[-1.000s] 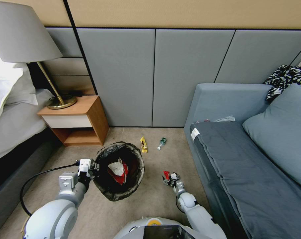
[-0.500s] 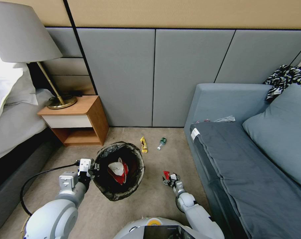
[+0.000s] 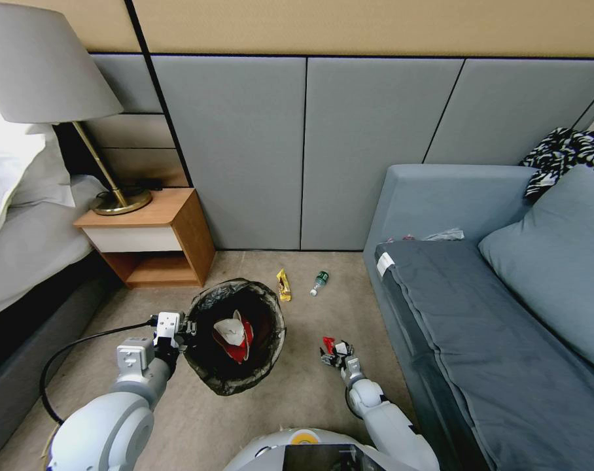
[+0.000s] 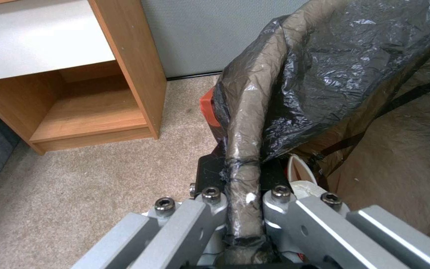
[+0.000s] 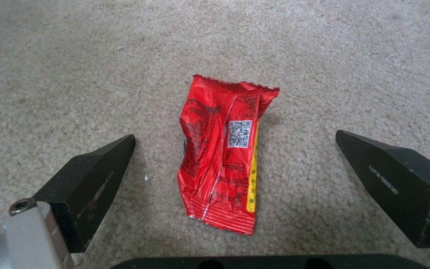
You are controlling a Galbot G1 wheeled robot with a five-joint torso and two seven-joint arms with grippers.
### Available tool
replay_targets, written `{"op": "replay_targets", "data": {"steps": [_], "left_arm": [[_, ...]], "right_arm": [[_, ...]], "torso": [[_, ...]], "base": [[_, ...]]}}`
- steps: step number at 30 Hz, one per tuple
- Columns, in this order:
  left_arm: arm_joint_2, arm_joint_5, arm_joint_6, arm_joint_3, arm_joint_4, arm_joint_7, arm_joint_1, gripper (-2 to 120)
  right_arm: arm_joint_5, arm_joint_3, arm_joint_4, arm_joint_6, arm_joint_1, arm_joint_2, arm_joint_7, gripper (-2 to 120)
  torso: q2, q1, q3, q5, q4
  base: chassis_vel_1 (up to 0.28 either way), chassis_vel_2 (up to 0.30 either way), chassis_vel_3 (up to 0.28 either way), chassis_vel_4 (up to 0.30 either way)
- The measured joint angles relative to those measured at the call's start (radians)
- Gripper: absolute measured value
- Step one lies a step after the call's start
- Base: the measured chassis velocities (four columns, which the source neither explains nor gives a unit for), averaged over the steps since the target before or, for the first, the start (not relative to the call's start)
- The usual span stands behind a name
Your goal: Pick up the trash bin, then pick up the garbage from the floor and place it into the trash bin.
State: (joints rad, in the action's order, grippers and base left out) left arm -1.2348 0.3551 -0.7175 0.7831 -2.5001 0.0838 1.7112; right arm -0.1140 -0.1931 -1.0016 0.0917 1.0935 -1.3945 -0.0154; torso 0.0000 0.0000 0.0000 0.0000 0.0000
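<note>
Carpet lies bare around the red wrapper (image 5: 222, 157) between the wide-open right end effector (image 5: 235, 149) (left end effector (image 4: 242, 209) clamps the trash bin (image 3: 209, 366) rim).

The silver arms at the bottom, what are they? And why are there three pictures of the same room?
They belong to a robot. One camera sits on its head, looking down at the carpet. Each wrist carries a camera too. The left gripper is shut on the rim of the trash bin, which is lined with a black bag and already holds red-and-white litter. The right gripper is open, its fingers either side of a red wrapper lying flat on the carpet. Farther off lie a yellow wrapper and a small bottle.
</note>
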Motion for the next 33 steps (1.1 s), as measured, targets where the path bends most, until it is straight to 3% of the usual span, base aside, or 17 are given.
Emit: {"op": "replay_targets", "data": {"steps": [16,23,25,27,28,33], "left_arm": [[0.000,-0.001,0.001,0.000,0.000,0.000,0.000,1],[0.002,-0.001,0.001,0.000,0.000,-0.001,-0.001,1],[0.002,-0.001,0.001,0.000,0.000,-0.001,-0.001,1],[0.002,-0.001,0.001,0.000,0.000,-0.001,-0.001,1],[0.003,-0.001,0.001,0.000,0.000,-0.002,-0.002,1],[0.004,0.000,0.001,0.001,0.000,-0.002,-0.002,1]], "right_arm": [[0.005,-0.002,0.013,0.012,-0.005,0.000,0.003,100],[0.014,-0.002,0.014,0.020,-0.005,0.000,0.002,82],[0.018,-0.002,0.017,0.025,-0.005,0.000,0.001,71],[0.019,-0.001,0.018,0.027,-0.005,0.000,0.001,69],[0.028,-0.001,0.024,0.033,-0.005,-0.001,0.001,61],[0.033,-0.002,0.024,0.035,-0.005,-0.001,0.001,44]], "torso": [[0.000,0.000,0.000,0.0001,0.0000],[0.000,0.000,0.000,0.0001,0.0001],[0.000,0.000,0.000,0.0003,0.0002],[0.000,0.000,0.000,0.0003,0.0002],[0.000,0.000,0.000,0.0003,0.0003],[0.000,0.000,0.000,0.0001,0.0002]], "base": [[0.000,0.000,0.000,0.000],[0.000,0.000,0.000,0.000],[0.000,0.000,0.000,0.000],[0.000,0.000,0.000,0.000],[0.000,0.000,0.000,0.000],[0.000,0.000,0.000,0.000]]}}
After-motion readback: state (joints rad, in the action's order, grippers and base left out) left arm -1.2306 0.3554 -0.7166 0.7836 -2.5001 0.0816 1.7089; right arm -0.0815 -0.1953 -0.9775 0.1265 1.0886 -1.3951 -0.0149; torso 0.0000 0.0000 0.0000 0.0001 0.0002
